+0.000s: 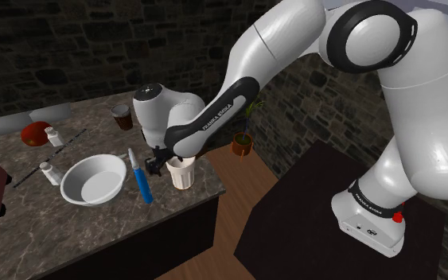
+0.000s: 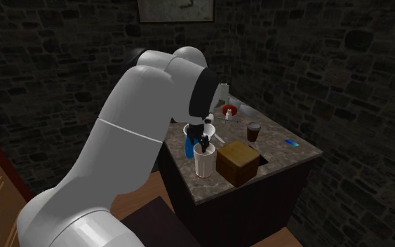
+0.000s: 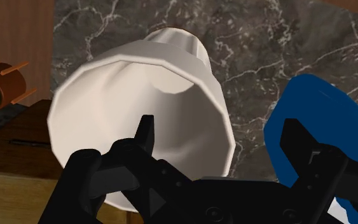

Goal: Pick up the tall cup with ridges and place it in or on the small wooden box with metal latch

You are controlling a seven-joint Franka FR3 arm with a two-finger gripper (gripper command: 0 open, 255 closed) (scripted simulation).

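Two fingers astride the rim: pinch the wall, then lift straight

Two black fingers (image 3: 144,135) of the gripper (image 3: 219,127) stand apart. One dips inside the mouth of the tall ridged cup (image 3: 139,89) and the other hangs outside its wall. Neither seems to press the wall, so the cup is not held. It stands upright on the dark marble counter (image 2: 276,151), near the edge, directly under the hand.

The step in hand looks like the grasp. To do it well, sink a little deeper so the pads bite below the flared lip, then close slowly on the single wall. A rim pinch on a tapering cup can tip it, so the lift should be vertical. The outer finger hangs over a blue pen-like stick (image 3: 317,114) lying just beside the cup, and the descent should stop short of it.

The small brown box (image 2: 238,163) sits just beside the cup, its lid shut as far as I can tell. The carry is therefore short: raise the base above the box top, cross over, and set the cup on the lid. A white bowl (image 1: 93,178) lies beyond the stick, out of the way.
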